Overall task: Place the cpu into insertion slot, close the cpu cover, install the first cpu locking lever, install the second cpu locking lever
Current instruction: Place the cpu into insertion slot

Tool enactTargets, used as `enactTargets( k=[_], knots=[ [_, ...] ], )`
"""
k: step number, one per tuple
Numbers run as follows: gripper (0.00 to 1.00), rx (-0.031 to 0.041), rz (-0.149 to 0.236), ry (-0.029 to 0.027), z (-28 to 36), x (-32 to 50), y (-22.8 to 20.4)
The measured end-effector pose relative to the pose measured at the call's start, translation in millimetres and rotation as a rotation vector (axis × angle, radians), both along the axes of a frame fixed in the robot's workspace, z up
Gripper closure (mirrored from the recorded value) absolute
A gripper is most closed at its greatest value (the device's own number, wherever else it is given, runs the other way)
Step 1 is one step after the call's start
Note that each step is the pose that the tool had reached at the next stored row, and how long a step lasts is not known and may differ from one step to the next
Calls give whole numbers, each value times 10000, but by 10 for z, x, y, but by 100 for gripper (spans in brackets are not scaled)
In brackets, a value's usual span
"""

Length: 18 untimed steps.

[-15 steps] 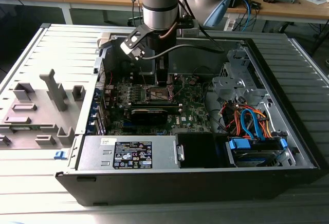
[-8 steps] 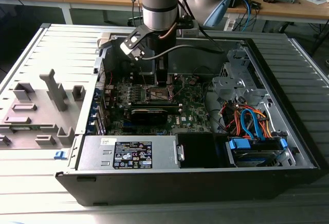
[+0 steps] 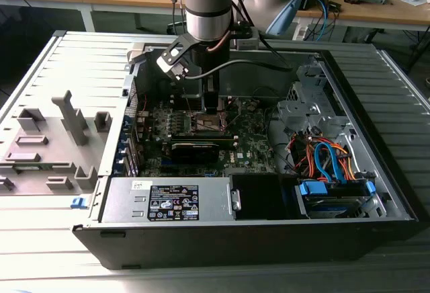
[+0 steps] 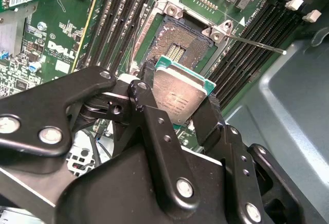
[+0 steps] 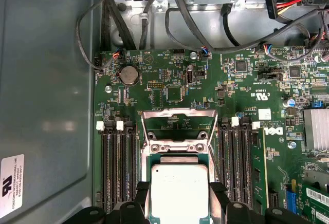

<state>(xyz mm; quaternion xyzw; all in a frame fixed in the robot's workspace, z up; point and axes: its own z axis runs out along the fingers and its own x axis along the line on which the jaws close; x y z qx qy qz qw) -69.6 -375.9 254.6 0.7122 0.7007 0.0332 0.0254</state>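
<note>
We see the open computer case (image 3: pixel 242 238) lying on its side, its green motherboard (image 5: pixel 169 75) facing up. Our gripper (image 4: pixel 180 99) reaches down inside it, fingers drawn in partway and clamped on two opposite edges of the chip. The cpu cover (image 5: pixel 177 112) stands raised at one edge of the insertion slot (image 4: pixel 177 39), whose gold contacts lie bare. The cpu (image 4: pixel 177 88) hangs just above that slot, not seated.

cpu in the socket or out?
Out. The gripper is shut on the cpu, holding it clear of the insertion slot, whose contact field lies bare in the second wrist view.
</note>
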Motion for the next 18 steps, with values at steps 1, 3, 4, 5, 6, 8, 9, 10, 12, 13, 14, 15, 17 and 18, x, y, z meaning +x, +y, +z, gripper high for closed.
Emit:
enactTargets(
  k=[1, 3, 4, 5, 6, 8, 9, 10, 12, 13, 14, 15, 17, 18],
  knots=[
    [46, -3, 0, 1, -33, -11, 0],
    [46, -5, 0, 1, -60, -16, 0],
    [46, -5, 0, 1, -61, -16, 0],
    [46, -6, 1, 0, -61, -16, 0],
    [46, -7, 0, -1, -62, -16, 0],
    [46, -10, 1, 0, -66, -16, 0],
    [46, -21, 0, 0, -70, -16, 0],
    [46, -36, 0, 1, -74, -16, 0],
    [46, -64, -1, -1, -83, -18, 1],
    [46, -85, 1, 0, -90, -19, 2],
    [46, -117, 3, 0, -95, -19, 3],
    [46, -158, 4, 0, -100, -19, 4],
    [46, -259, 5, 1, -109, -20, 5],
    [46, -306, 6, 0, -112, -20, 5]
  ],
)
